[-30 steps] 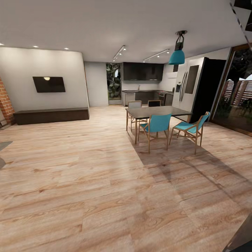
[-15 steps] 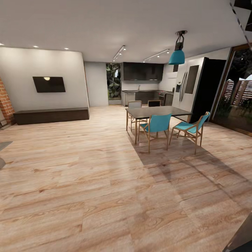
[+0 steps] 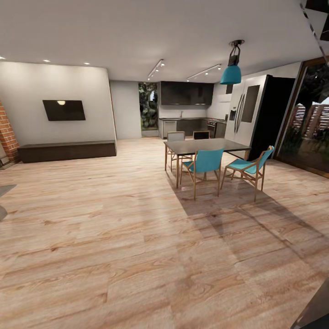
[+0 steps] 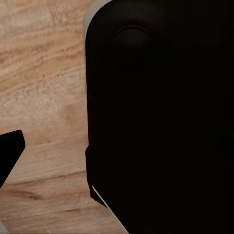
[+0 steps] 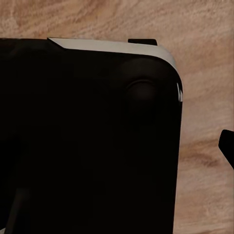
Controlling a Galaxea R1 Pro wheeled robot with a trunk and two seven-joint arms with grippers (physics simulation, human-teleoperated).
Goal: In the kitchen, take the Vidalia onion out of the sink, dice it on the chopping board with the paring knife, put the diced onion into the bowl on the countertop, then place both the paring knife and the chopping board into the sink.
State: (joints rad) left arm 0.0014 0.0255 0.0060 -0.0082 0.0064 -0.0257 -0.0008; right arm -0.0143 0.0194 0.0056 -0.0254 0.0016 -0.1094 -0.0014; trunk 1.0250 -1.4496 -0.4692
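Observation:
I stand on a wooden floor [image 3: 114,237] in an open living room, far from the kitchen [image 3: 187,109] at the back. A grey countertop [image 3: 192,119] over dark cabinets is just visible there, too small for detail. The Vidalia onion, sink, chopping board, paring knife and bowl are out of view. In the left wrist view a black robot body part [image 4: 161,122] hangs over the floor, with a dark tip [image 4: 9,153] at the frame's edge. The right wrist view has the same kind of black body part [image 5: 87,141] and a dark tip [image 5: 227,146].
A dark dining table [image 3: 205,146] with teal chairs [image 3: 205,164] stands right of centre, between me and the kitchen. A teal pendant lamp [image 3: 231,73] hangs above it. A fridge [image 3: 246,112] stands behind, glass doors [image 3: 310,123] at right, a TV wall [image 3: 64,109] and low bench [image 3: 66,151] at left.

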